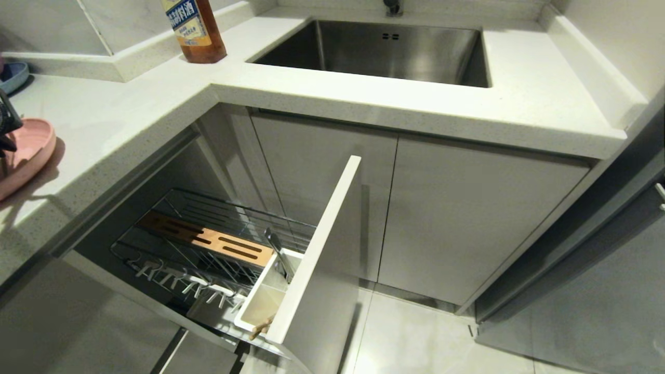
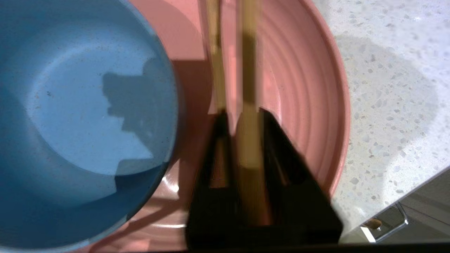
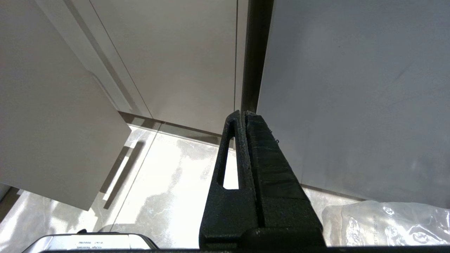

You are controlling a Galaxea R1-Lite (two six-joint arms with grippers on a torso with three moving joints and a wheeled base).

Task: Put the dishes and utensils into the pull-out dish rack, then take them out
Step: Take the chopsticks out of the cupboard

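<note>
My left gripper (image 2: pixel 244 114) hovers over the pink plate (image 2: pixel 309 91), its jaws shut narrowly round one wooden chopstick (image 2: pixel 249 52). The second chopstick (image 2: pixel 215 52) runs beside it, outside the jaws. A light-blue bowl (image 2: pixel 77 105) sits on the same plate. In the head view the plate (image 1: pixel 28 156) and left gripper (image 1: pixel 6 124) show at the far left of the counter. The pull-out dish rack (image 1: pixel 218 208) stands open below, a silver utensil (image 1: pixel 275 249) upright in its white cup (image 1: pixel 260 306). My right gripper (image 3: pixel 244 114) hangs shut and empty near the floor.
The rack's pale front panel (image 1: pixel 322 270) juts into the floor space. A steel sink (image 1: pixel 395 52) and a brown bottle (image 1: pixel 195 31) are at the back of the counter. A blue dish (image 1: pixel 13 75) sits at the far left. A plastic bag (image 3: pixel 386 221) lies beside my right arm.
</note>
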